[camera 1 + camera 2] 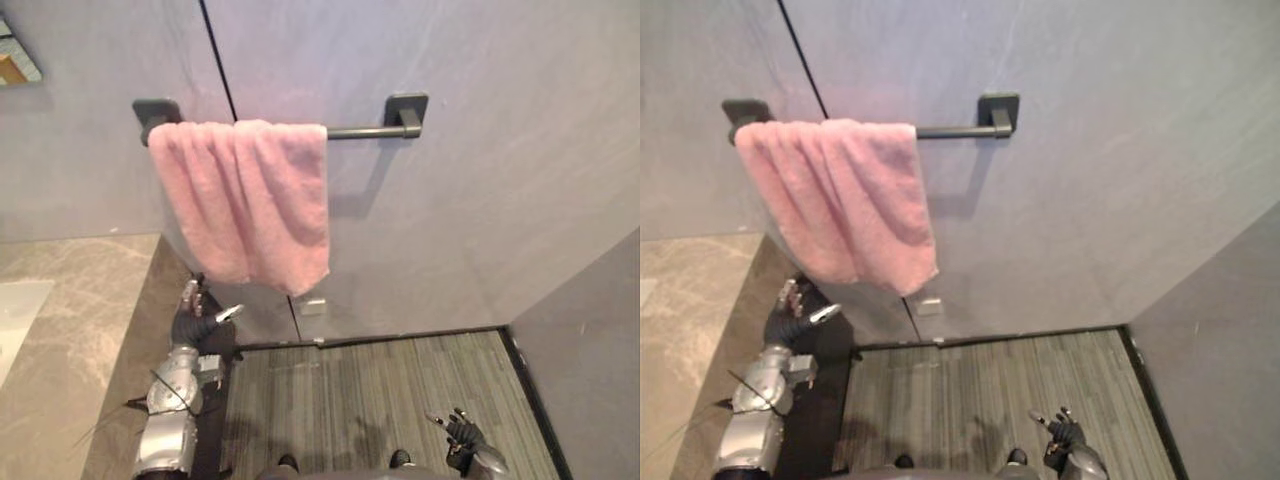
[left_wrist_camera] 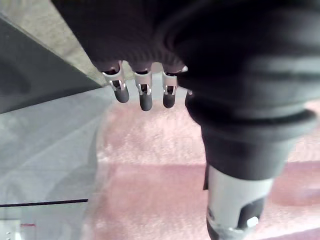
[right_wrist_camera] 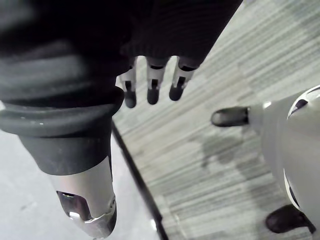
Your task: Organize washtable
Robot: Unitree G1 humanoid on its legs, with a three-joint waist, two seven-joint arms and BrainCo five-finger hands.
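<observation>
Best to move the loose-fingered, empty left hand (image 1: 197, 318) at lower left away from the pink towel (image 1: 245, 195), left over the washtable counter, with the slack-fingered right hand (image 1: 462, 430) idle.

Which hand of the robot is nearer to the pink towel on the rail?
Left. The left hand is just below the towel, open and empty. The right hand hangs low over the floor, far to the right.

Grey wall (image 1: 480, 200) in flat panels, divided by a dark vertical seam (image 1: 218, 60). A small white plate (image 1: 312, 305) sits low on it. A dark skirting strip (image 1: 400, 337) borders the striped grey floor (image 1: 380, 390); a side wall (image 1: 590, 330) stands at right.
</observation>
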